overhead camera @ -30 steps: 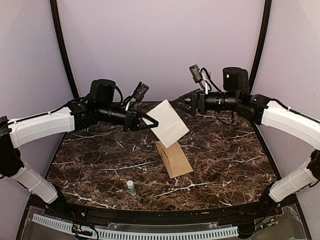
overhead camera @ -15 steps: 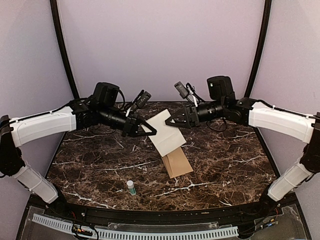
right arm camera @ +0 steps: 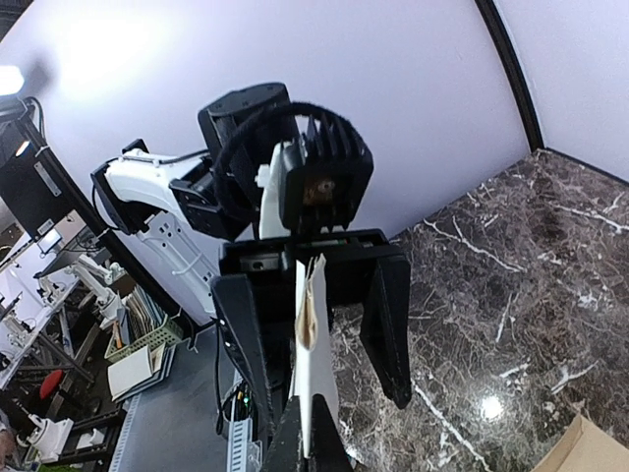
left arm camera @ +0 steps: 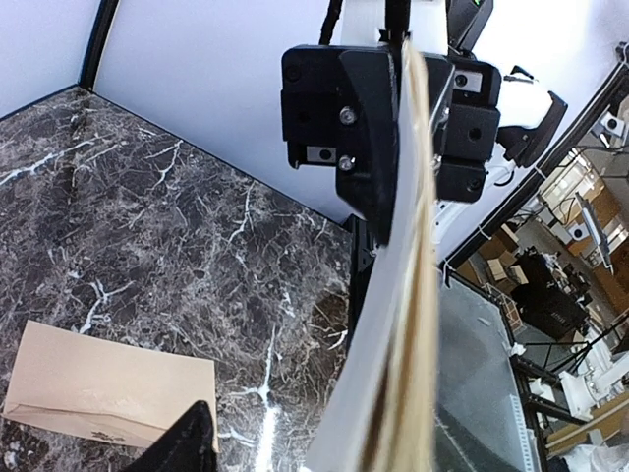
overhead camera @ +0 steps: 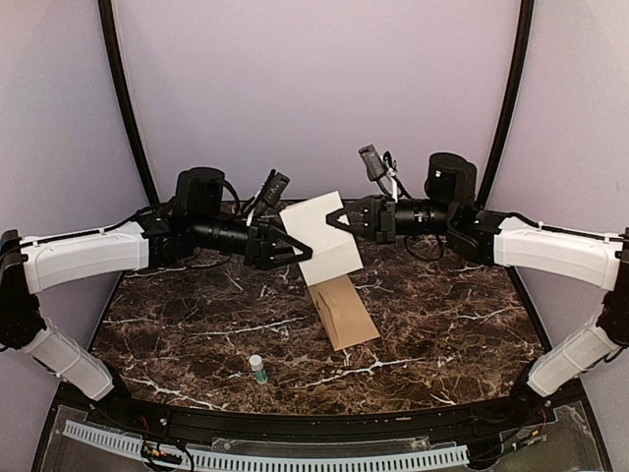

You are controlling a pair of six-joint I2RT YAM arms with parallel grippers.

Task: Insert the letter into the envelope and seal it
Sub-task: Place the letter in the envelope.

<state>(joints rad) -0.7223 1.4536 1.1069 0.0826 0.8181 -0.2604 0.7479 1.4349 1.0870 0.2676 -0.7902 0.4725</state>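
We judge this a handover in the air: the right pincer point(overhead camera: 331, 218) is clamped on the letter point(overhead camera: 324, 241), while the left pincer point(overhead camera: 300, 254) stands wide around its left edge. The envelope point(overhead camera: 344, 315) lies flat on the table point(overhead camera: 197, 315) below, without the letter. Next we must lower the sheet to its mouth.

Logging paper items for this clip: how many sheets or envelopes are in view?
2: the letter held in the air by the right gripper, and the envelope flat on the table below it.
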